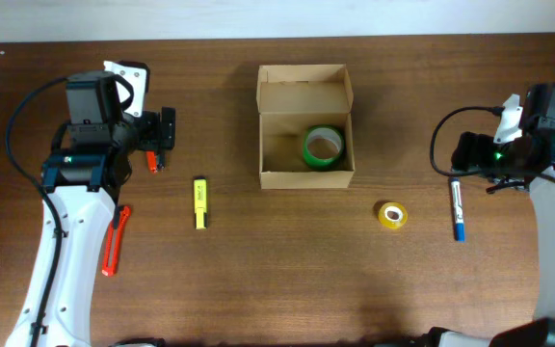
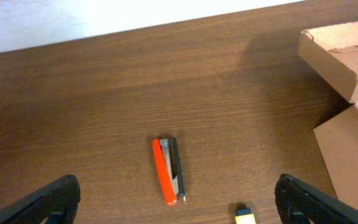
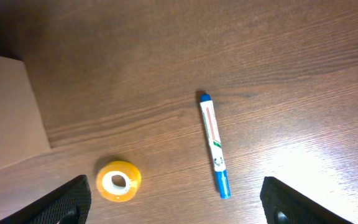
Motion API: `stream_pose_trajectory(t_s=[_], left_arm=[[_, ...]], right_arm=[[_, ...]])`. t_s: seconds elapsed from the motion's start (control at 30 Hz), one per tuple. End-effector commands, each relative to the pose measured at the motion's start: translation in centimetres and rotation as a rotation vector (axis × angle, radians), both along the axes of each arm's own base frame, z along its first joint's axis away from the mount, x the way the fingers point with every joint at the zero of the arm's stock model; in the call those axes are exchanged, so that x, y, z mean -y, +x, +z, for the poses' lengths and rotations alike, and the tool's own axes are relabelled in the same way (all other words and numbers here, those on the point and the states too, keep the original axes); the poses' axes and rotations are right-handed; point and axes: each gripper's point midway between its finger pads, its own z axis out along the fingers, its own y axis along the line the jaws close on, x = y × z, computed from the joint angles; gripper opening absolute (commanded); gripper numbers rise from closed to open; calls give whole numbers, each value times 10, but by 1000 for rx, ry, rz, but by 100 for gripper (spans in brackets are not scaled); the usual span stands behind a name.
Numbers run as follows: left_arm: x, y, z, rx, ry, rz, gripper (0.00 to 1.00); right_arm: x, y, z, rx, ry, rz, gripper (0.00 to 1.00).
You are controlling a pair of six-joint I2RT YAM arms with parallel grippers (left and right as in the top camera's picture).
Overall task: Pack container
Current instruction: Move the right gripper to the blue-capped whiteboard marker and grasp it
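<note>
The container is a light-brown cardboard box at the table's middle, lid flap open at the back, with a green tape roll inside. Its flap and wall show in the left wrist view, its side in the right wrist view. My left gripper is open and empty above a small red-and-grey tool, which lies between the fingers in the left wrist view. My right gripper is open and empty above a blue marker and a yellow tape roll.
A yellow highlighter lies left of the box; its capped end shows in the left wrist view. An orange-red cutter lies by the left arm. The table's far edge meets a white wall.
</note>
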Motion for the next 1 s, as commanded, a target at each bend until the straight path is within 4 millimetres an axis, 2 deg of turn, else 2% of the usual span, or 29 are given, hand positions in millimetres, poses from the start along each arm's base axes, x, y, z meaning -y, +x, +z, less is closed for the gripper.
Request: stream_pose_trajectory(t_s=[0.0, 0.07, 0.2, 0.27, 0.4, 0.47, 0.57, 0.7, 0.97], left_arm=[[1, 3, 7, 13, -4, -14, 100], [2, 3, 7, 12, -5, -15, 100], [1, 3, 7, 13, -4, -15, 99], [1, 3, 7, 12, -4, -15, 99], [1, 3, 7, 12, -4, -14, 99], [1, 3, 7, 13, -4, -15, 99], [1, 3, 7, 13, -4, -14, 100], [1, 6, 10, 32, -3, -15, 100], [2, 8, 12, 42, -6, -18, 100]], right_arm=[[7, 2, -5, -26, -35, 31, 88], [13, 2, -24, -97, -59, 47, 88], [14, 4, -68, -226, -40, 129, 88], [20, 7, -81, -257, -66, 158, 88], [32, 4, -93, -307, -123, 199, 88], [33, 0, -97, -313, -98, 188, 88], [37, -21, -111, -372, -53, 104, 87], [30, -39, -129, -426, -21, 61, 86], [28, -43, -158, -453, -7, 43, 86]])
